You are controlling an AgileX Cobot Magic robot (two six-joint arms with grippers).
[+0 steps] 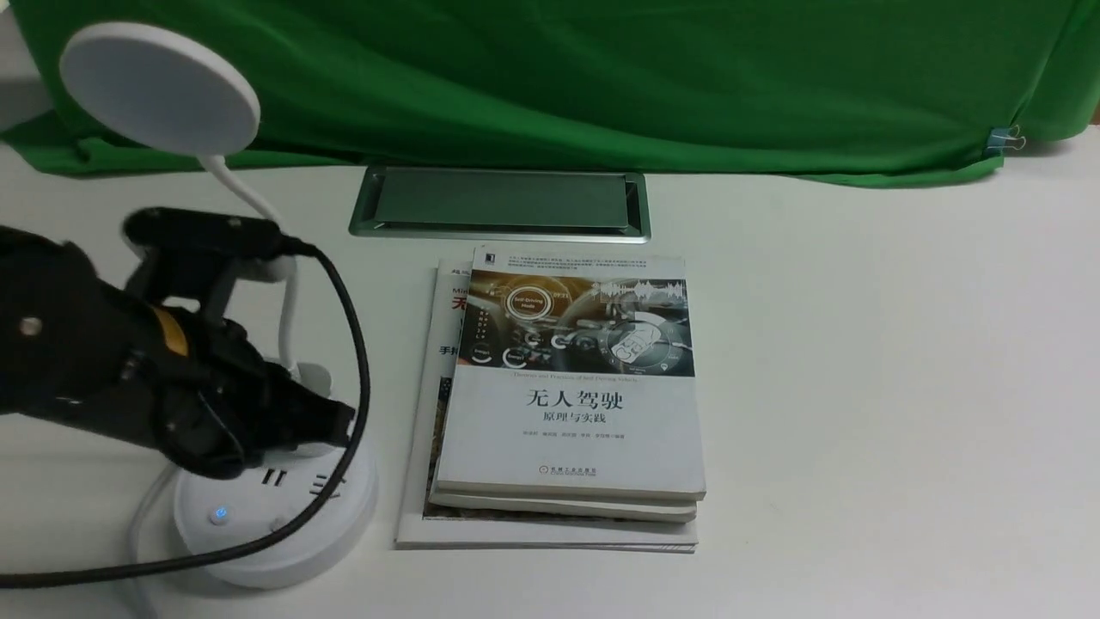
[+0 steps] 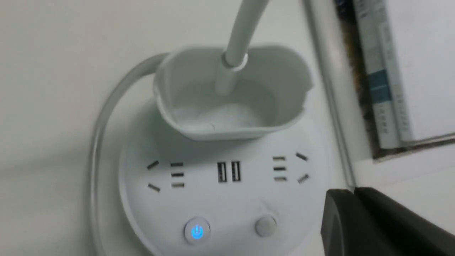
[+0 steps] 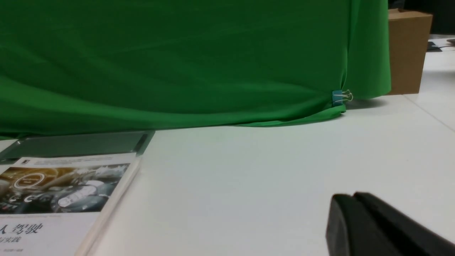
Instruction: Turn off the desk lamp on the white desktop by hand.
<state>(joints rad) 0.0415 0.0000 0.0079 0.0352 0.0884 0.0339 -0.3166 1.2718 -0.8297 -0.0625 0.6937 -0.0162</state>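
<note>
The white desk lamp (image 1: 275, 516) stands at the front left of the white desktop (image 1: 859, 387), its disc head (image 1: 159, 86) raised on a thin neck. In the left wrist view the round base (image 2: 227, 199) shows sockets, a cup (image 2: 231, 96), a blue-lit power button (image 2: 197, 231) and a grey button (image 2: 265, 224). My left gripper (image 1: 342, 421) is shut and empty, hovering just over the base beside the cup; its tip (image 2: 352, 193) lies to the side of the grey button. My right gripper (image 3: 350, 198) is shut and empty, low over bare desktop.
A stack of books (image 1: 567, 395) lies right of the lamp. The silver-framed grey hatch (image 1: 498, 202) sits behind them, before the green cloth (image 1: 601, 77). The gripper's black cable (image 1: 344, 344) loops over the base. A cardboard box (image 3: 408, 49) stands far right.
</note>
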